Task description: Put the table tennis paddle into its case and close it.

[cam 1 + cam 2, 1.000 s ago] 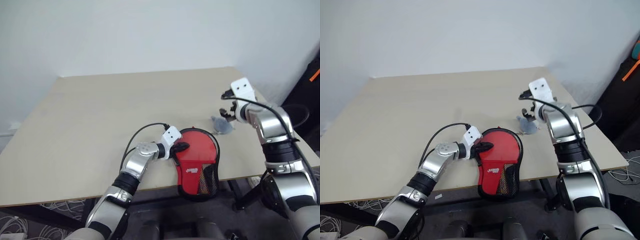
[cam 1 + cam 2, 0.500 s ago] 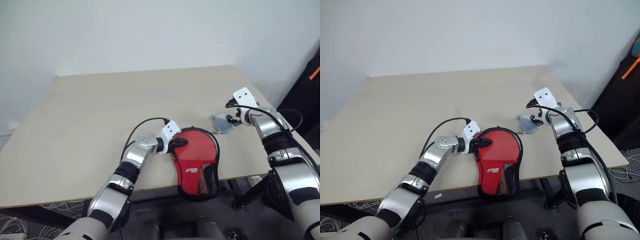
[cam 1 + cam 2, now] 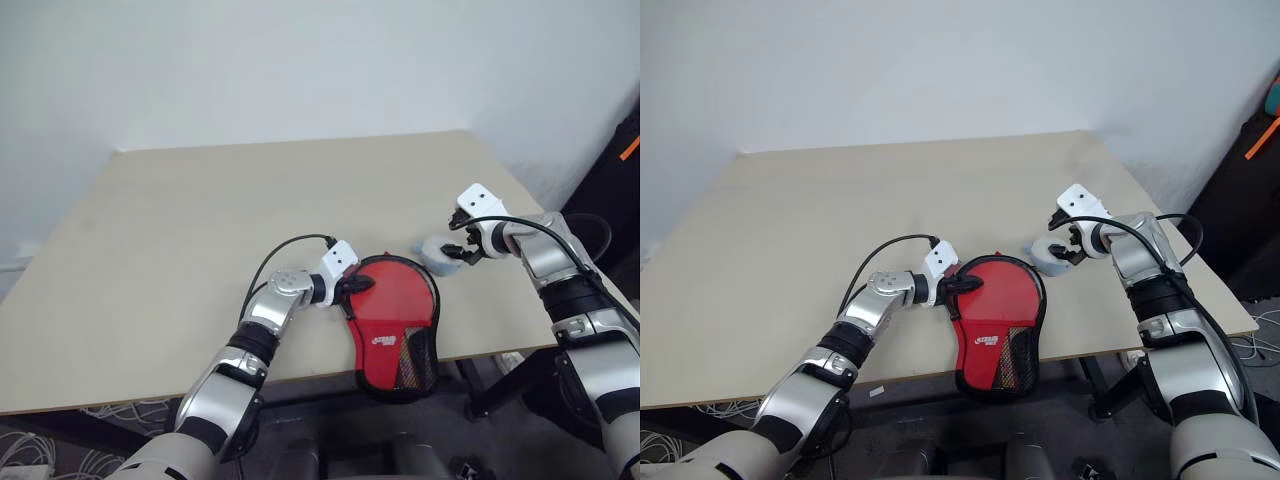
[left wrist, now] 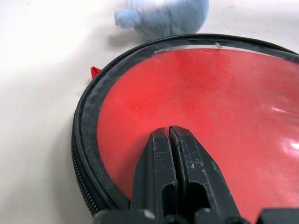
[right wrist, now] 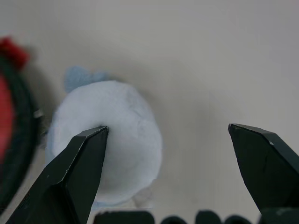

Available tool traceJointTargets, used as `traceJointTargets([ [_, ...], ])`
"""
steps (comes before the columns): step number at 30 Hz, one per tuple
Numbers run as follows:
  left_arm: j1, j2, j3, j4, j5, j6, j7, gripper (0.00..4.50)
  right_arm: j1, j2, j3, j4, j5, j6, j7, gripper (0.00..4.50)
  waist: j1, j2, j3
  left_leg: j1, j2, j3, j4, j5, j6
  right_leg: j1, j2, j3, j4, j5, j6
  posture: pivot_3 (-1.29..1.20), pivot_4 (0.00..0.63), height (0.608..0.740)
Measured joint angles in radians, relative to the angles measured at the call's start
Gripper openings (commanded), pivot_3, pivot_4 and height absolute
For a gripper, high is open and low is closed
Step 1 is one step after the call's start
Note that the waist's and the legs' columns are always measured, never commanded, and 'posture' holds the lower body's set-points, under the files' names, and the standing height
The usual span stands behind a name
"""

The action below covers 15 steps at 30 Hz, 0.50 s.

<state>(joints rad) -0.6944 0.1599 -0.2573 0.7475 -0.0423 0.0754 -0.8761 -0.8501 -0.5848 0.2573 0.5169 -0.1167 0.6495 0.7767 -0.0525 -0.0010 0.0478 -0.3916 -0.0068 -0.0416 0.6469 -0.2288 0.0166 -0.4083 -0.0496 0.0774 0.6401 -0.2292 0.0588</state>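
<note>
The case (image 3: 395, 320) lies red side up near the table's front edge, black-rimmed, its mesh end hanging over the edge. My left gripper (image 3: 362, 285) is shut, its tips resting on the case's upper left rim; the left wrist view shows the closed fingers (image 4: 161, 154) lying on the glossy red face (image 4: 224, 93) with nothing pinched between them. My right gripper (image 3: 462, 247) is open, low over a pale blue lump (image 3: 432, 250) just right of the case. In the right wrist view one fingertip is over that lump (image 5: 117, 135), the other over bare table. The table tennis paddle is hidden.
The beige table (image 3: 250, 200) stretches bare to the left and back, up to a white wall. Its right edge (image 3: 520, 185) runs close behind my right arm. A dark object with an orange mark (image 3: 628, 150) stands off the table at the far right.
My right gripper has dropped and swung in toward the pale blue lump, its wrist rolling. The left gripper stays on the case, which has not moved.
</note>
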Motion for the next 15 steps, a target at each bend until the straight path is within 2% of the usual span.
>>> traceJointTargets([
  [7,0.001,-0.011,-0.004,-0.003,-0.006,0.006,-0.095,0.00,0.001,0.008,0.014,0.007,-0.001,-0.004,0.057,4.46,0.001,0.000,0.000,0.000,0.000,0.000,0.001,0.000,0.000,0.000,0.000,0.000,0.000,0.000,0.000,0.00,0.000,0.740],
  [15,0.004,-0.011,-0.009,0.001,-0.009,0.007,-0.193,0.00,-0.054,0.065,0.020,0.177,-0.004,-0.070,0.057,4.46,0.001,0.000,-0.001,0.000,0.000,0.000,0.002,0.000,0.000,0.001,0.000,0.000,0.000,0.000,0.000,0.00,0.000,0.740],
])
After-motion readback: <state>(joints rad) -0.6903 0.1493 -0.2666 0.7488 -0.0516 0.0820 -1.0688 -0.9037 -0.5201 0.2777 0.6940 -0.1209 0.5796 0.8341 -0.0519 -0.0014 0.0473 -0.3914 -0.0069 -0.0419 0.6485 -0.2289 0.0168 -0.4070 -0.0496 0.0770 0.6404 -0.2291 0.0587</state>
